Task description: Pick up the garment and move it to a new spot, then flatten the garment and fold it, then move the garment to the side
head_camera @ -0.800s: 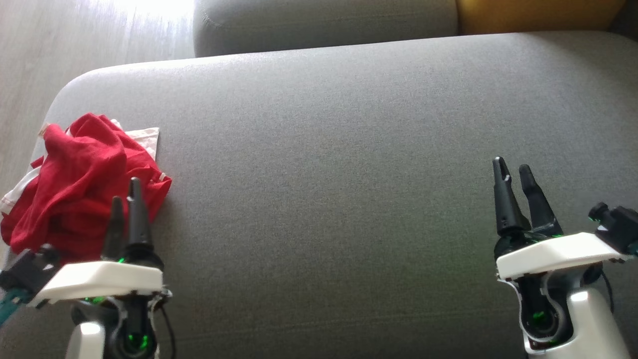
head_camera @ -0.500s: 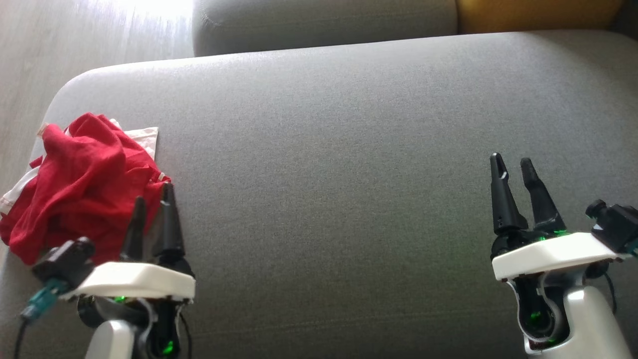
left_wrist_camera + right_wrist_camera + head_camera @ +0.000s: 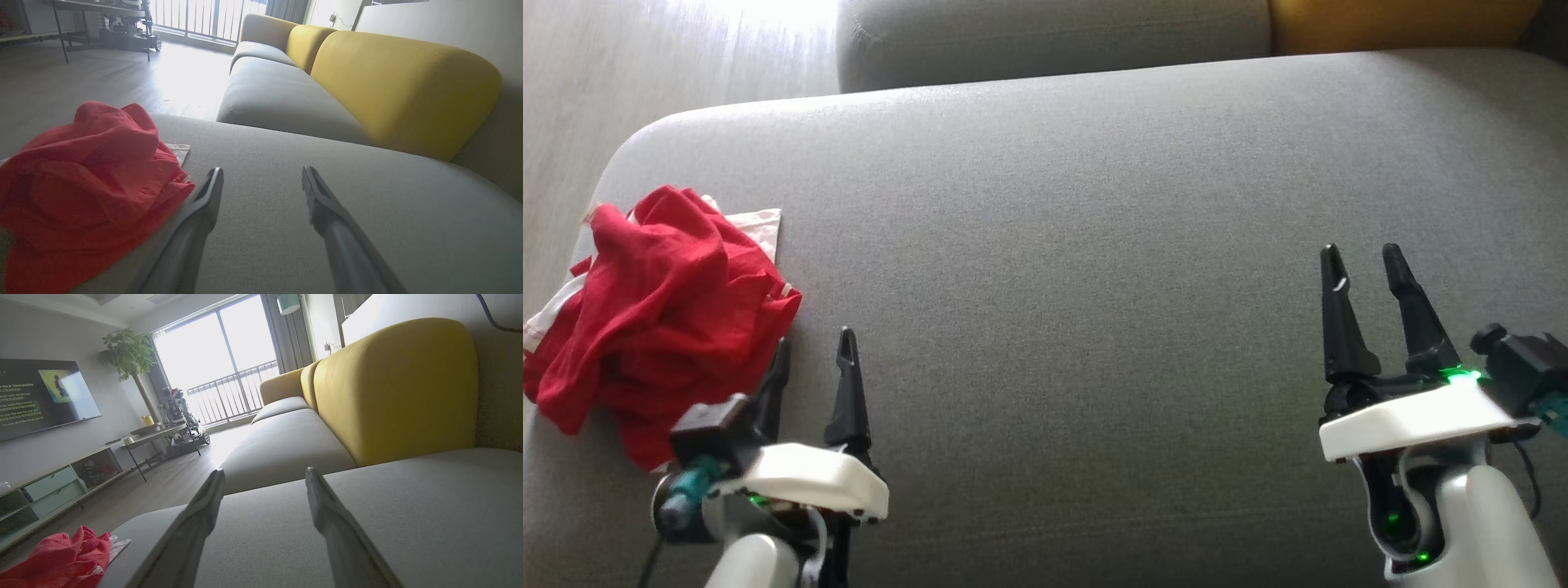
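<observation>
Since the crumpled red garment (image 3: pixel 662 310) lies at the grey cushion's (image 3: pixel 1094 245) left edge, just beside the left hand (image 3: pixel 814 339), its 2 fingers apart, that hand should swing left and pinch a raised fold.

The left gripper (image 3: pixel 814 339) has swung right and nearer. Earlier its fingers stood over the near right part of the garment (image 3: pixel 662 302). Now they are off it, over the bare sofa (image 3: pixel 1094 245), with the left finger just beside the garment's right edge. The fingers were well apart before and still are. The wrist has turned too: the dark camera block that jutted out to the left now sits close behind the fingers. The right gripper (image 3: pixel 1360 247) has edged a little farther away. Its fingers are as wide apart as before, and the tips are now level.
</observation>
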You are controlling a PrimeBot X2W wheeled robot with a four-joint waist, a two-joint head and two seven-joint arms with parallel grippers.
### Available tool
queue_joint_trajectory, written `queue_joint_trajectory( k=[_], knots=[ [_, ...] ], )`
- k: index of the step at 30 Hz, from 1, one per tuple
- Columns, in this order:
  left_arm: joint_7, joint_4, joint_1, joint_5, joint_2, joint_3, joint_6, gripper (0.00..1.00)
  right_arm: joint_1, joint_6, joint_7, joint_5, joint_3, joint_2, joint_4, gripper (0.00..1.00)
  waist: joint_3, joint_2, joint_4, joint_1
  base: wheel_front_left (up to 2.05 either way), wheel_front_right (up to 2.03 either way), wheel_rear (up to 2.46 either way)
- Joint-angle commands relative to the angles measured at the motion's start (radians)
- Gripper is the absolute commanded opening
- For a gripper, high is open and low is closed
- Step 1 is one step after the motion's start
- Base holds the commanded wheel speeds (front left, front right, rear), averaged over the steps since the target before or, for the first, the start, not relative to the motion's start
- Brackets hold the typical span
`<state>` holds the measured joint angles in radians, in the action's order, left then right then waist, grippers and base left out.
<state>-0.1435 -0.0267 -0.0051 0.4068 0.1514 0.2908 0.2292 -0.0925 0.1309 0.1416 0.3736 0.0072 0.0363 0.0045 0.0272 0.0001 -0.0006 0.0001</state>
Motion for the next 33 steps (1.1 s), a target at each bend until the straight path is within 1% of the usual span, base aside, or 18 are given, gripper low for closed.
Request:
queue_joint_trajectory(
  k=[1,9,13,14,17,20,26,33],
  knots=[
    [-0.015,0.032,-0.057,-0.037,0.023,-0.007,0.018,1.0,-0.043,0.0,0.016,-0.038,0.024,0.011,-0.047,1.0,-0.001,-0.0001,-0.001,-0.0001,0.0,0.0,0.0],
    [-0.039,0.037,-0.07,-0.116,0.068,0.075,0.112,1.0,-0.041,0.0,0.04,-0.117,0.021,0.011,-0.044,1.0,-0.007,-0.0001,-0.007,-0.0001,0.0,0.0,0.0],
    [-0.05,0.051,-0.077,-0.153,0.085,0.109,0.15,1.0,-0.034,0.0,0.052,-0.127,0.014,0.012,-0.03,1.0,-0.008,-0.0001,-0.01,-0.0001,0.0,0.0,0.0],
    [-0.05,0.051,-0.077,-0.153,0.085,0.109,0.15,1.0,-0.034,0.0,0.052,-0.127,0.014,0.012,-0.03,1.0,-0.008,-0.0001,-0.01,-0.0001,0.0,0.0,0.0],
    [-0.059,0.065,-0.082,-0.182,0.097,0.135,0.173,1.0,-0.027,0.0,0.061,-0.117,0.011,0.012,-0.005,1.0,-0.008,-0.0001,-0.011,-0.0001,0.0,0.0,0.0],
    [-0.068,0.076,-0.084,-0.207,0.106,0.154,0.195,1.0,-0.024,0.0,0.069,-0.141,0.022,0.012,0.02,1.0,-0.009,-0.0001,-0.011,-0.0001,0.0,0.0,0.0],
    [-0.086,0.09,-0.081,-0.25,0.117,0.178,0.221,1.0,-0.035,0.0,0.087,-0.206,0.042,0.013,0.046,1.0,-0.009,-0.0001,-0.012,-0.0001,0.0,0.0,0.0],
    [-0.106,0.092,-0.078,-0.317,0.119,0.19,0.237,1.0,-0.044,0.0,0.108,-0.308,0.055,0.013,0.052,1.0,-0.008,-0.0001,-0.007,-0.0001,0.0,0.0,0.0]
  ],
)
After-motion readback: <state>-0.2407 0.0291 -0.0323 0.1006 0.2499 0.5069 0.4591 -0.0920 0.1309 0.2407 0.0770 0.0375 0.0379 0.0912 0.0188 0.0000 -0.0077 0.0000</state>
